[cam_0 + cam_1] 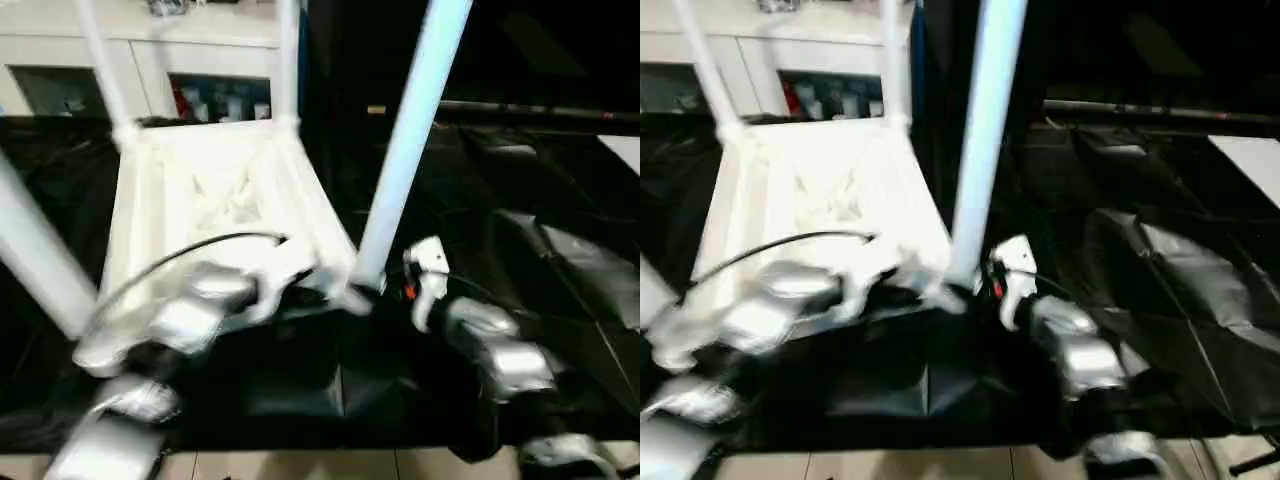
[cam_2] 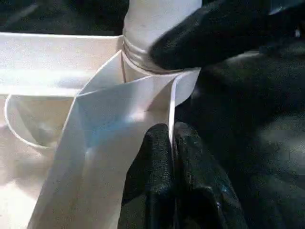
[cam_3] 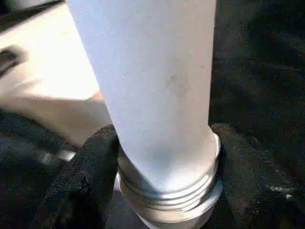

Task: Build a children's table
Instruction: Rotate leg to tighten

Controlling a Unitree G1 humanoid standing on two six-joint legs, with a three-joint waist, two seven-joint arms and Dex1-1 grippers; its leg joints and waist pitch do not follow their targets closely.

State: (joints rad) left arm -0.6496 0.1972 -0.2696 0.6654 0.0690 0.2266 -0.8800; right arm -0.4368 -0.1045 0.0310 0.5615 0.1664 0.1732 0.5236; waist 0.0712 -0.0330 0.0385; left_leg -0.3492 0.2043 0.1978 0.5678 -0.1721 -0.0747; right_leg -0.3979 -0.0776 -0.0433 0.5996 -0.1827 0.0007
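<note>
The tabletop [image 1: 215,200] lies upside down on the black-draped counter [image 1: 560,270], ribbed underside up, at the left of the scene; the left gripper [image 2: 172,157] has its jaws closed on the thin wall at the near right corner. Just to the right, the right gripper [image 3: 164,191] has its jaws around the threaded foot of the near right leg [image 1: 410,140], gripping it at the socket. The step in hand seems to be seating this leg; next it probably needs turning while the corner is held. Farther back, two legs [image 1: 288,60] stand upright in the far corners.
</note>
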